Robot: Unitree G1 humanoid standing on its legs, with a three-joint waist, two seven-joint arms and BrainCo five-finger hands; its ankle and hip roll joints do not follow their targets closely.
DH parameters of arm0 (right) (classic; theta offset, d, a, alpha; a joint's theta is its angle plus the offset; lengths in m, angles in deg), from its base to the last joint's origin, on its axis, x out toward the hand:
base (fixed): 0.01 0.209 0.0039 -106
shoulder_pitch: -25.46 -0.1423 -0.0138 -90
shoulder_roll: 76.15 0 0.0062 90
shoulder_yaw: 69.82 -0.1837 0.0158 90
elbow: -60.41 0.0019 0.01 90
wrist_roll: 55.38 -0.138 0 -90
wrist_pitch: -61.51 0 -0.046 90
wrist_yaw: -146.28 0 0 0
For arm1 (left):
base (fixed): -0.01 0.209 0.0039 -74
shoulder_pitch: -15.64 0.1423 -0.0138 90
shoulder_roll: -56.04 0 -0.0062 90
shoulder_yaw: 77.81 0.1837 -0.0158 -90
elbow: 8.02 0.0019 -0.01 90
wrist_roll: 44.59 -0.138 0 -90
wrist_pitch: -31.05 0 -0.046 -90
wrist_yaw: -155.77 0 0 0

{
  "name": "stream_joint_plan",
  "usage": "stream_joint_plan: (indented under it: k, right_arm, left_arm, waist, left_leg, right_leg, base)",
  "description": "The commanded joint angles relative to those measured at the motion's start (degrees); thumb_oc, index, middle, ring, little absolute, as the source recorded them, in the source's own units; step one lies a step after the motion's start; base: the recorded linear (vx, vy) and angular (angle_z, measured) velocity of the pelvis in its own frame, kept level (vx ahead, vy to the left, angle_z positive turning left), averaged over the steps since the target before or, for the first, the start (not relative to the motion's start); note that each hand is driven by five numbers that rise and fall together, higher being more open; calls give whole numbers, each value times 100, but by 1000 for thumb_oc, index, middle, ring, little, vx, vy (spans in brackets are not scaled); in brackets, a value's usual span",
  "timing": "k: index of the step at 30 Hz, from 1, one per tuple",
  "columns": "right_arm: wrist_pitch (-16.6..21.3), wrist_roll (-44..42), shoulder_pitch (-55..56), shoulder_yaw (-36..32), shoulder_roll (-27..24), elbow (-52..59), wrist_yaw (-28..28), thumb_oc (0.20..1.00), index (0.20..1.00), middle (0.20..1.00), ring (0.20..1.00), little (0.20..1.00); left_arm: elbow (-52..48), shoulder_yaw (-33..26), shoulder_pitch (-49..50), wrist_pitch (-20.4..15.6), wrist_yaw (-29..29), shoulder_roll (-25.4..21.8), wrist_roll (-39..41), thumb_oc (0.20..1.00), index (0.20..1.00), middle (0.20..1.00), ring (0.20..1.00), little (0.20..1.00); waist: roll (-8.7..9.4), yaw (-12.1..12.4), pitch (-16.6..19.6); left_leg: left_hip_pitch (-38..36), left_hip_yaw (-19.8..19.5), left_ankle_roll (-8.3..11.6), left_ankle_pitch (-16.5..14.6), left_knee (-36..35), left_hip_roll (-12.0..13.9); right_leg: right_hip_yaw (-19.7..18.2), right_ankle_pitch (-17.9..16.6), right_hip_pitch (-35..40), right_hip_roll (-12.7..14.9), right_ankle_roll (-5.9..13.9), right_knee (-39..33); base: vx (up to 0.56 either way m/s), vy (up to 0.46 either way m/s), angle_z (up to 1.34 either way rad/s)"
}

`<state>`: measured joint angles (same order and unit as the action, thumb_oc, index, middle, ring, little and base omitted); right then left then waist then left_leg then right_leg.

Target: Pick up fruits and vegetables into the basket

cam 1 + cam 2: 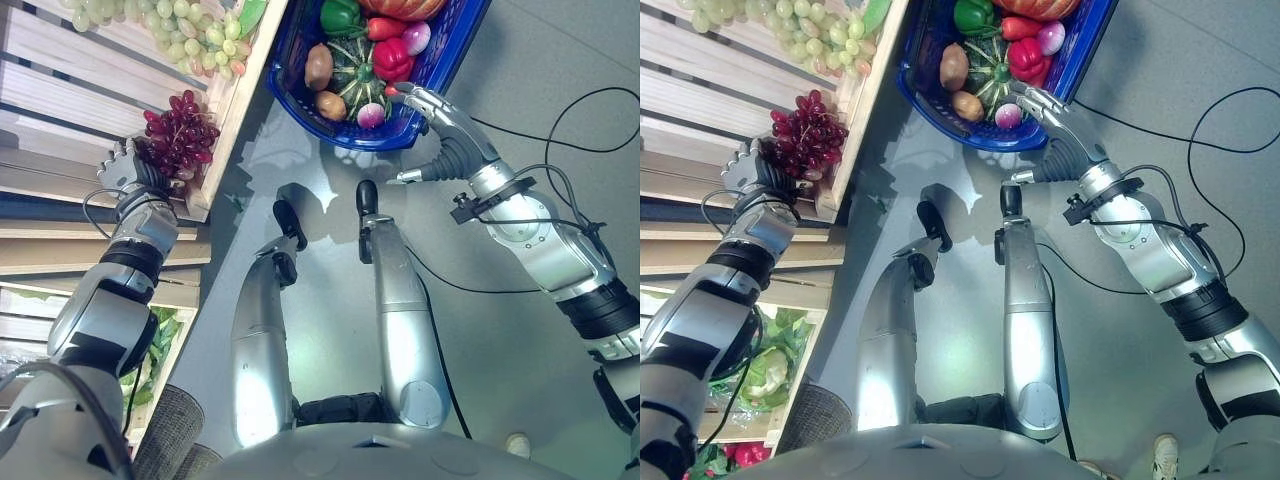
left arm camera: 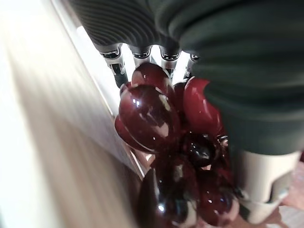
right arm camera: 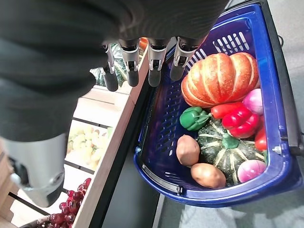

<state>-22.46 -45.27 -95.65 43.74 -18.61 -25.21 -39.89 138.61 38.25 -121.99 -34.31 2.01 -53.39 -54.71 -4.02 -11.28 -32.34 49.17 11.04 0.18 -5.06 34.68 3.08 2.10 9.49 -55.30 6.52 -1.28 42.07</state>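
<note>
Looking down from the head, I saw my left hand [image 1: 128,172] up at the wooden shelf [image 1: 225,120], right on the bunch of red grapes [image 1: 182,133]; in the left wrist view the grapes [image 2: 161,142] sat between the fingers [image 2: 142,54] and the thumb; I could not tell how tight the hold was, or whether there was any hold yet; the bunch was at the edge of the shelf, not lifted off it yet; a bunch of green grapes [image 1: 195,35] lay farther back on the same shelf; my right hand [image 1: 432,108] was over at the blue basket [image 3: 280,190], with its fingers near the rim; in the right wrist view those fingers [image 3: 154,61] hung straight and held nothing; the basket sat just past the shelf's end, and it already had food in it: a big orange pumpkin [image 3: 219,78], a green pepper [image 3: 192,118], a red pepper [image 3: 242,119], a striped green squash [image 3: 223,149], two brown potatoes [image 3: 188,150] and a pink onion [image 3: 251,169]; I thought the step in hand was picking up the red grapes; next I would need to make sure I had a grip on them, lift them free of the shelf without squashing them, carry them across to the basket, and let go over a gap between the other things; grapes are soft and can drop off, so I would go slow
</note>
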Motion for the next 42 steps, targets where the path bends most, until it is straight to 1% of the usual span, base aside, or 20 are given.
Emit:
stream_joint_plan:
  k: [1,6,7,8,12,16,20,23,25,26,28,29,30,32,35,36,37,38,39,42]
  right_arm:
    - [200,-220,-146,95,230,181,-222,1000,1000,1000,1000,1000]
    - [152,-261,-303,146,281,129,-196,1000,1000,1000,1000,1000]
    - [144,-263,-318,150,294,120,-191,1000,1000,1000,1000,1000]
    - [140,-268,-332,156,301,114,-185,1000,1000,1000,1000,1000]
    - [69,-260,-394,160,328,144,-133,1000,1000,1000,1000,1000]
    - [18,-308,-410,155,275,219,-113,1000,1000,1000,1000,1000]
    - [23,-317,-401,135,243,253,-87,1000,1000,1000,1000,1000]
    - [-24,-259,-361,83,250,342,-11,1000,1000,1000,1000,1000]
    - [-53,-245,-360,64,256,386,28,1000,1000,1000,1000,1000]
    - [-68,-248,-334,42,242,432,60,1000,1000,1000,1000,1000]
    - [-70,-242,-324,35,236,450,67,1000,1000,1000,1000,1000]
    - [-97,-243,-318,29,231,479,78,1000,1000,1000,1000,1000]
    - [-97,-243,-318,29,231,479,78,1000,1000,1000,1000,1000]
    - [-191,-221,-132,-95,223,639,202,1000,1000,1000,1000,1000]
    - [-232,-148,35,-215,203,789,267,1000,1000,1000,1000,1000]
    - [-308,14,173,-316,213,891,317,1000,1000,1000,1000,1000]
    - [-308,14,173,-316,213,891,317,1000,1000,1000,1000,1000]
    - [-323,268,330,-432,191,988,331,1000,1000,1000,1000,1000]
    - [-281,324,397,-481,166,1017,316,1000,1000,1000,1000,1000]
    - [-313,652,650,-698,160,1158,68,1000,1000,1000,1000,1000]
  left_arm:
    - [602,-152,303,-5,-127,49,303,1000,1000,1000,1000,1000]
    - [820,-125,229,-33,-308,194,427,1000,1000,1000,1000,1000]
    - [855,-111,211,-15,-388,213,423,784,784,784,784,784]
    - [898,-101,196,-5,-483,226,448,200,200,200,200,200]
    - [991,-46,155,12,-697,297,390,200,200,200,200,200]
    - [1056,-7,169,-188,-889,301,524,200,200,200,200,200]
    - [1063,-40,211,-286,-1080,298,768,200,200,200,200,200]
    - [1084,-151,295,-513,-1416,354,1126,200,200,200,200,200]
    - [1098,-224,333,-740,-1545,393,1335,200,200,200,200,200]
    - [1035,-278,384,-937,-1672,398,1517,200,200,200,200,200]
    - [1006,-299,405,-1025,-1745,401,1642,200,200,200,200,200]
    - [945,-337,429,-1191,-1860,404,1798,200,200,200,200,200]
    - [945,-337,429,-1191,-1860,404,1798,200,200,200,200,200]
    - [473,-561,698,-1762,-2389,396,2459,200,200,200,200,200]
    - [39,-648,905,-1873,-2590,405,2735,200,200,200,200,200]
    - [-322,-701,1112,-1952,-2809,385,2912,200,200,200,200,200]
    - [-322,-701,1112,-1952,-2809,385,2912,200,200,200,200,200]
    - [-711,-762,1341,-2070,-3096,357,3011,200,200,200,200,200]
    - [-888,-783,1451,-2100,-3233,348,3083,200,200,200,200,200]
    - [-1692,-885,1907,-2050,-3718,343,3520,200,200,200,200,200]
  waist:
    - [161,37,255]
    - [163,30,255]
    - [164,26,255]
    - [166,24,255]
    - [164,11,255]
    - [146,-8,255]
    - [129,-17,255]
    - [96,-30,255]
    - [89,-35,255]
    - [80,-36,255]
    - [76,-35,255]
    - [67,-29,255]
    - [67,-29,255]
    - [9,-2,255]
    - [-32,13,255]
    - [-71,34,255]
    - [-71,34,255]
    - [-109,59,255]
    - [-127,74,255]
    - [-207,124,255]
  left_leg:
    - [-33,40,23,-528,92,-237]
    - [-5,25,25,-502,47,-256]
    - [-6,26,26,-502,43,-256]
    - [-8,27,27,-498,33,-259]
    - [-4,34,24,-479,-7,-263]
    - [-13,49,25,-456,-55,-270]
    - [-30,59,29,-448,-68,-270]
    - [-90,75,31,-449,-95,-280]
    - [-115,80,39,-451,-91,-277]
    - [-162,88,38,-451,-111,-274]
    - [-178,91,38,-450,-120,-274]
    - [-200,95,36,-451,-128,-275]
    - [-200,95,36,-451,-128,-275]
    - [-406,120,41,-437,-239,-311]
    - [-537,129,44,-441,-298,-343]
    - [-646,130,44,-443,-347,-374]
    - [-646,130,44,-443,-347,-374]
    - [-786,133,33,-451,-398,-396]
    - [-861,132,26,-456,-426,-400]
    - [-1168,125,6,-480,-537,-440]
  right_leg:
    - [-97,95,-31,-471,336,-137]
    - [-103,73,-62,-482,331,-180]
    - [-105,70,-60,-482,333,-188]
    - [-105,64,-58,-482,332,-203]
    - [-108,41,-74,-480,334,-234]
    - [-129,23,-87,-483,333,-268]
    - [-138,24,-83,-483,332,-271]
    - [-146,45,-45,-479,320,-280]
    - [-151,49,-19,-476,314,-286]
    - [-155,59,17,-473,313,-297]
    - [-157,63,31,-473,313,-303]
    - [-158,68,45,-471,312,-302]
    - [-158,68,45,-471,312,-302]
    - [-126,79,223,-448,314,-369]
    - [-112,89,348,-424,320,-406]
    - [-94,94,455,-408,324,-438]
    - [-94,94,455,-408,324,-438]
    - [-75,94,582,-385,325,-486]
    - [-61,96,648,-371,326,-506]
    - [-36,107,948,-323,336,-627]
  base:
    - [0,0,0]
    - [0,0,0]
    - [0,0,0]
    - [0,0,0]
    - [0,0,0]
    - [0,0,0]
    - [0,0,0]
    - [-9,24,-1]
    - [-2,15,-1]
    - [0,0,0]
    - [0,0,0]
    - [0,0,0]
    - [0,0,0]
    - [-8,60,0]
    - [0,46,-1]
    - [0,45,0]
    - [2,72,10]
    - [5,60,11]
    - [10,85,12]
    - [14,87,4]
